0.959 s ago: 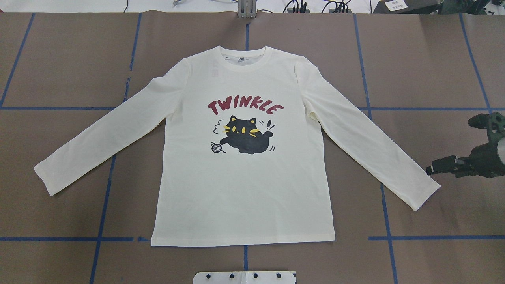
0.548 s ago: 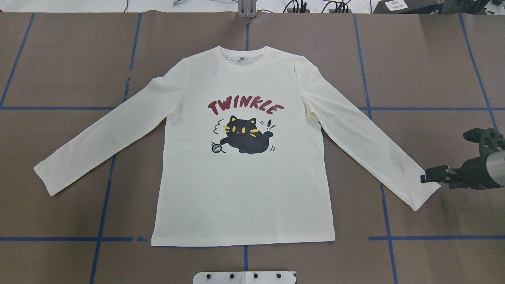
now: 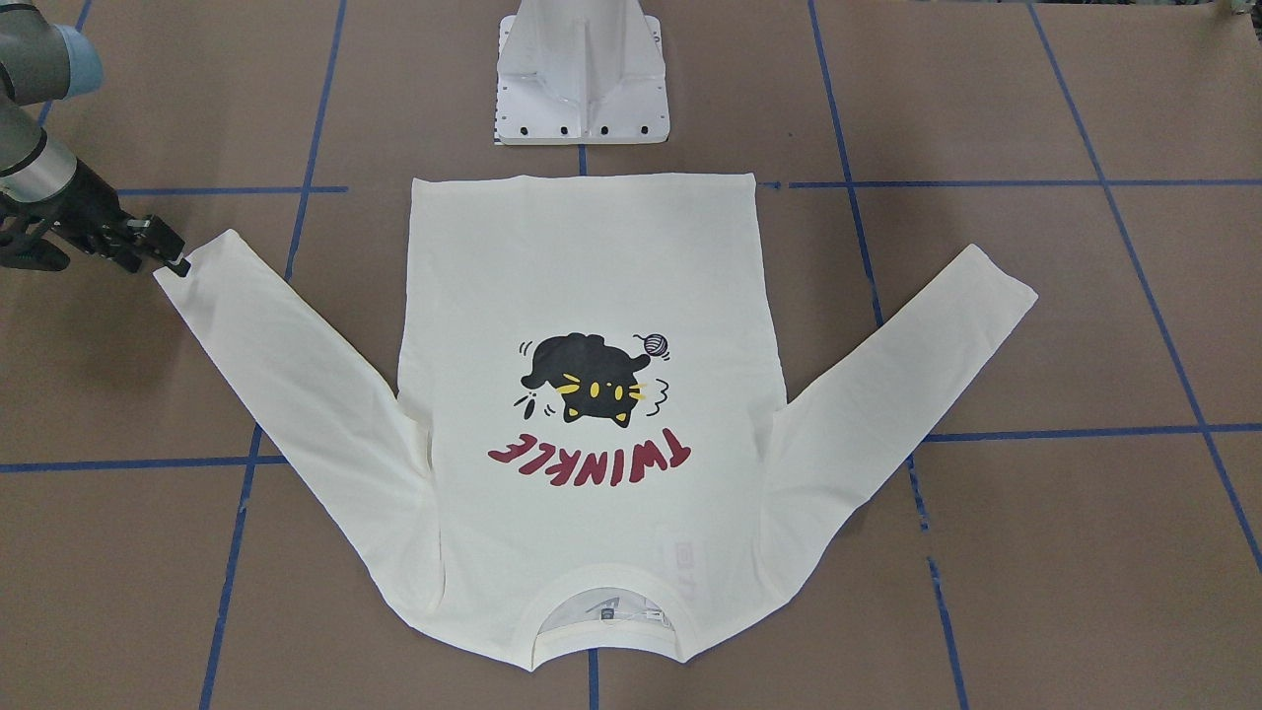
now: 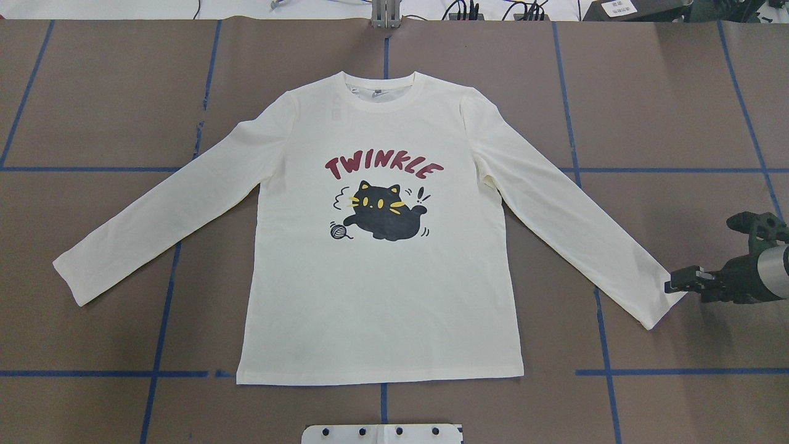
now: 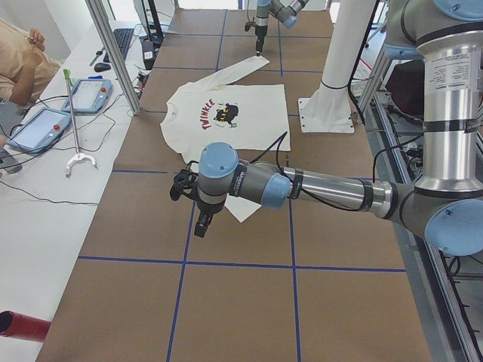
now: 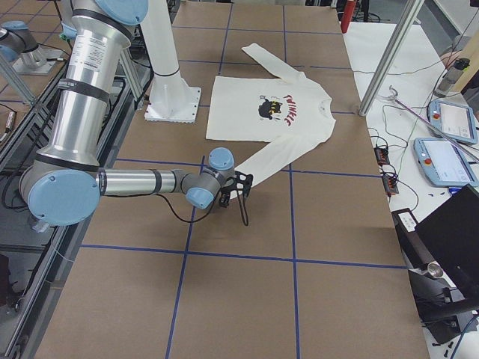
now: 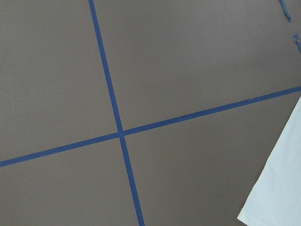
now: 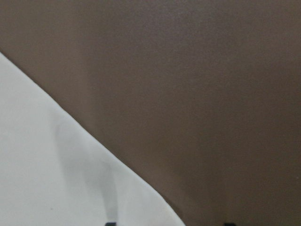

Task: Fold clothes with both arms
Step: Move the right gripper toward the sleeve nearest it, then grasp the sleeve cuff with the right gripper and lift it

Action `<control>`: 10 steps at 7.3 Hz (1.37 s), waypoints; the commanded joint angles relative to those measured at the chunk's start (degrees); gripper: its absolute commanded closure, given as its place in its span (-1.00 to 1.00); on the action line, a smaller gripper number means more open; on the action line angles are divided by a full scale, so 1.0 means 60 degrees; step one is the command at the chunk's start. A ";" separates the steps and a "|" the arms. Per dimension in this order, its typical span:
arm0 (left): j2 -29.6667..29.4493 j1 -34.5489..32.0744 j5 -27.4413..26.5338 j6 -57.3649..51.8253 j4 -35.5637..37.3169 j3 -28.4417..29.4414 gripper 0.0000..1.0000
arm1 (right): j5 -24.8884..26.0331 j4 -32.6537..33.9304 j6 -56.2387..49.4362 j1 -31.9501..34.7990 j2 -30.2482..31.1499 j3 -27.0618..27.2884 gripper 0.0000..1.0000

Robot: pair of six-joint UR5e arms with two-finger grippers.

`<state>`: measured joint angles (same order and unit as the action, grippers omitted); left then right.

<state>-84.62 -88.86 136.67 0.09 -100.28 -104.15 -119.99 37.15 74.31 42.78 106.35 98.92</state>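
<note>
Cream-white shirt [image 3: 582,276] lay flat, print up, in the middle of the surface [image 3: 1035,552] in the front view, sleeves splayed. Overhead, the right gripper [image 4: 678,285] sat at the sleeve end nearest the surface's right edge. From the left end, the left gripper [image 5: 201,225] hung near the other cuff; spread or pressed together, couldn't tell. Right wrist view: fingers [image 8: 111,224] spread, one over the sleeve.
</note>
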 commanded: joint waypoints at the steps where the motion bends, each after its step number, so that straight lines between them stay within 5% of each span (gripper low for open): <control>1: 0.0012 0.0000 0.0000 0.0000 0.0000 0.0000 -1.00 | -0.0055 -0.0010 0.0358 -0.0011 -0.0131 -0.0037 0.99; 4: 0.0012 0.0000 -0.0015 0.0000 0.0000 0.0015 -1.00 | -0.0157 -0.0054 0.0359 0.0033 -0.0132 0.0197 1.00; 6: 0.0026 0.0000 0.0014 0.0000 0.0015 -0.0014 -1.00 | -0.0100 0.0164 0.0548 0.0004 -0.0176 0.1317 1.00; 7: 0.0012 0.0000 0.0015 0.0014 0.0015 -0.0015 -1.00 | -0.0099 0.0616 0.1188 0.0033 -0.0727 0.1804 1.00; 10: 0.0012 0.0000 0.0029 0.0014 0.0015 -0.0014 -1.00 | 0.0003 0.3669 0.3239 0.0282 -0.4906 0.1868 1.00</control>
<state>-84.55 -88.86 136.83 0.17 -100.19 -104.20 -120.32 50.51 88.64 43.98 88.13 110.13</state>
